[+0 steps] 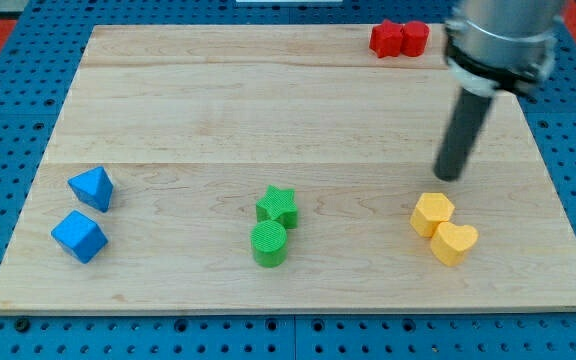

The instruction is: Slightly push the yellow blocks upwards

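**Camera view: rod upright above the yellow pair**

Camera view has my arm coming in from the top right corner, the grey metal collar (498,45) cut off by the frame, the dark rod dropping nearly straight down with a slight lean toward the view's left. I carry no jaws, so nothing opens or closes and nothing is held: just my tip (450,176), on the wooden board (268,110) and touching no block. It sits just above the yellow hexagon-like block (432,213), near but apart. The yellow heart-shaped block (454,242) touches that one, lower right, close to the board's bottom right corner.

Elsewhere: two red blocks (399,39) at the top edge, green star (277,205) and green cylinder (269,243) at bottom centre, two blue blocks (84,213) bottom left.
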